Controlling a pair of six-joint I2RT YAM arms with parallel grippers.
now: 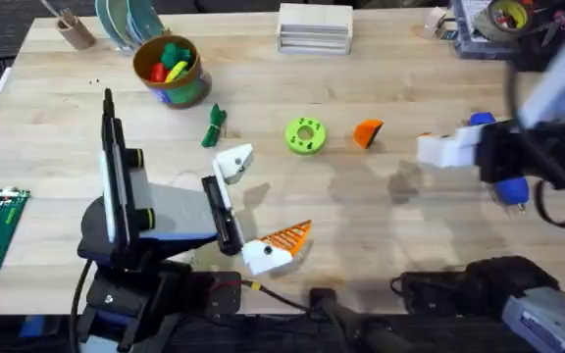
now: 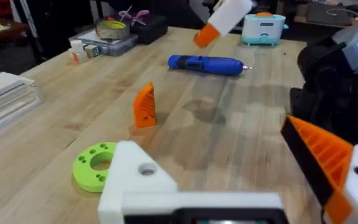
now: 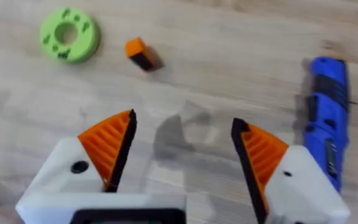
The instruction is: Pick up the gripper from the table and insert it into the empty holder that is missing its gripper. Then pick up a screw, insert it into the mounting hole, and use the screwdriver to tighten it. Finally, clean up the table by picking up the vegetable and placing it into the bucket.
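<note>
The left gripper [image 1: 253, 206] sits low over the table's [image 1: 381, 206] near middle, its fingers spread wide: one is the bare white holder [image 1: 233, 162] with no orange tip, the other carries a ribbed orange pad [image 1: 287, 237]. The loose orange gripper [image 1: 367, 132] stands on the wood just right of a lime-green disc [image 1: 305, 135] and apart from both arms. The right gripper [image 3: 182, 152] hovers above the table at the right side, its two orange-padded fingers parted and empty. The blue screwdriver [image 3: 327, 118] lies flat on the table just beside it, untouched. The dark green vegetable [image 1: 214, 125] lies left of the disc, near the bucket [image 1: 172, 69] at the far left, which holds colourful toy vegetables.
</note>
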